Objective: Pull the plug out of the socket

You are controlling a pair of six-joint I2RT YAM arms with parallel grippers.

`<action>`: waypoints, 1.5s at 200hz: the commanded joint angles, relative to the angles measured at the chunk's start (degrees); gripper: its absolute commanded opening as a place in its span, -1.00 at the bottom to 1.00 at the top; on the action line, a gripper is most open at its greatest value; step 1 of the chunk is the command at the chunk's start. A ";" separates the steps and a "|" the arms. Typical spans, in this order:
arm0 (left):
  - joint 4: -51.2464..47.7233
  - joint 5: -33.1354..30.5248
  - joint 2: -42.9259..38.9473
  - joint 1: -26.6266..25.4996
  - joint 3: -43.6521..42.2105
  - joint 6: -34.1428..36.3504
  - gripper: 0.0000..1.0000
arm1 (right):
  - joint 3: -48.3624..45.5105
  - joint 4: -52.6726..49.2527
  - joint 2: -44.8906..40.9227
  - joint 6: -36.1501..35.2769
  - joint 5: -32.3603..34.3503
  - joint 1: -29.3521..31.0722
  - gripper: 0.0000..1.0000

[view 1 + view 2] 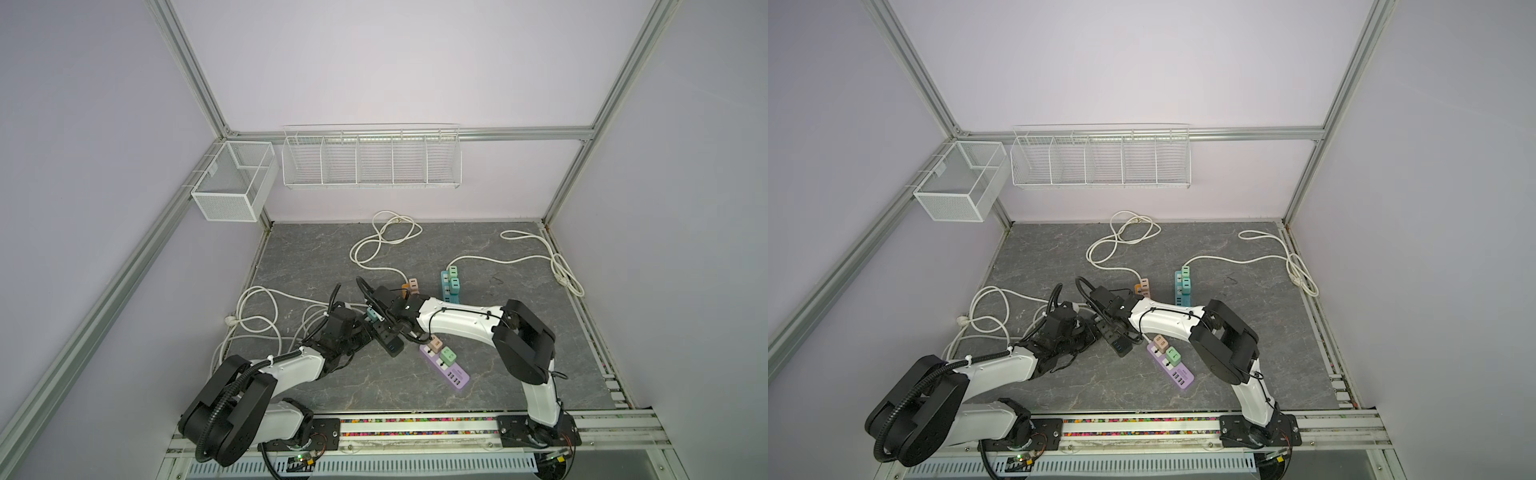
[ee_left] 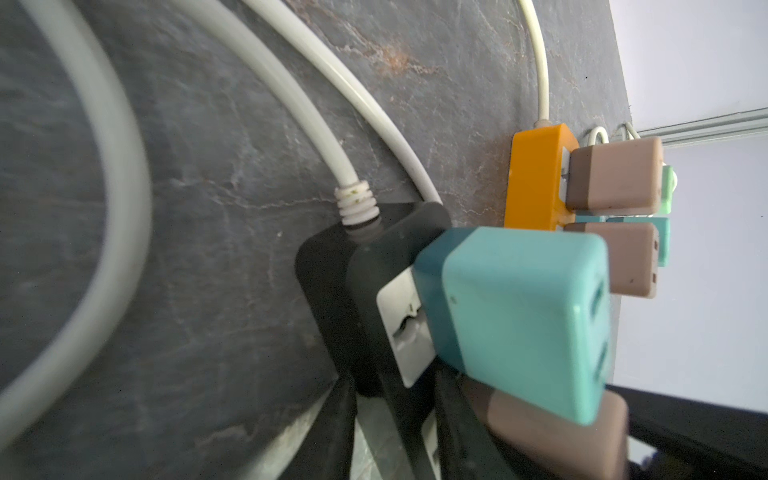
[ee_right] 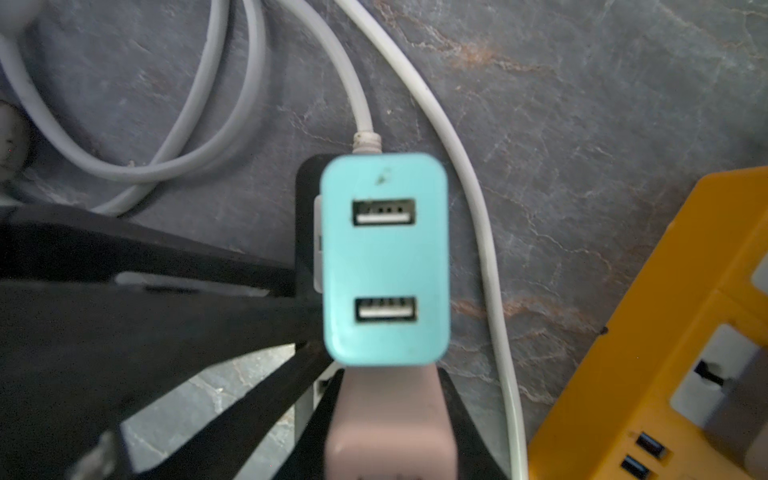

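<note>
Four power strips lie on the grey worktop [image 1: 374, 395]. Nearest the front is the purple power strip [image 1: 446, 368], carrying two plugs. Just behind it, mid-worktop, lies the black power strip [image 1: 392, 343], where both arms meet. The left tool [image 1: 368, 331] is clenched across its sides. The right tool [image 3: 386, 395] is clamped on the beige plug [image 3: 386, 428], which stands on the strip's face right beside the teal plug [image 3: 385, 257]; whether its pins are out, I cannot tell. Farther back sit the orange power strip [image 1: 405, 288] and the blue power strip [image 1: 445, 291], both with plugs in. White cords [image 1: 374, 245] loop toward the rear wall, where wire baskets [image 1: 370, 160] hang.
</note>
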 commanded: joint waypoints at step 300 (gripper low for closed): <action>-15.22 -1.00 -2.45 -0.69 1.97 3.08 -0.35 | -8.41 6.54 -15.92 3.62 -1.42 -1.54 -0.55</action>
